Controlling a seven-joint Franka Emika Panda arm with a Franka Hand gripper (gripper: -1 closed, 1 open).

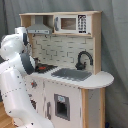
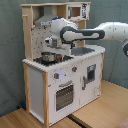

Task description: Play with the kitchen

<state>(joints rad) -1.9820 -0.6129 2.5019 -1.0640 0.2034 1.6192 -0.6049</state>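
The kitchen (image 1: 75,87) is a toy of white panels and light wood, seen in both exterior views. It has a grey sink (image 1: 71,74), a black tap (image 1: 83,59), a hood (image 1: 39,27) and an oven door (image 2: 62,95). In the second exterior view the white arm reaches in from the right. My gripper (image 2: 52,44) points down over the hob (image 2: 55,59), just above a small metal pot (image 2: 48,57) standing there. In the first exterior view the arm's own links (image 1: 20,75) hide the gripper and most of the hob.
A toy microwave (image 1: 70,23) sits on the top shelf beside the hood. A tile-patterned back (image 2: 36,37) stands behind the hob. The kitchen rests on a wooden surface (image 2: 100,107). A grey curtain (image 1: 115,45) hangs behind.
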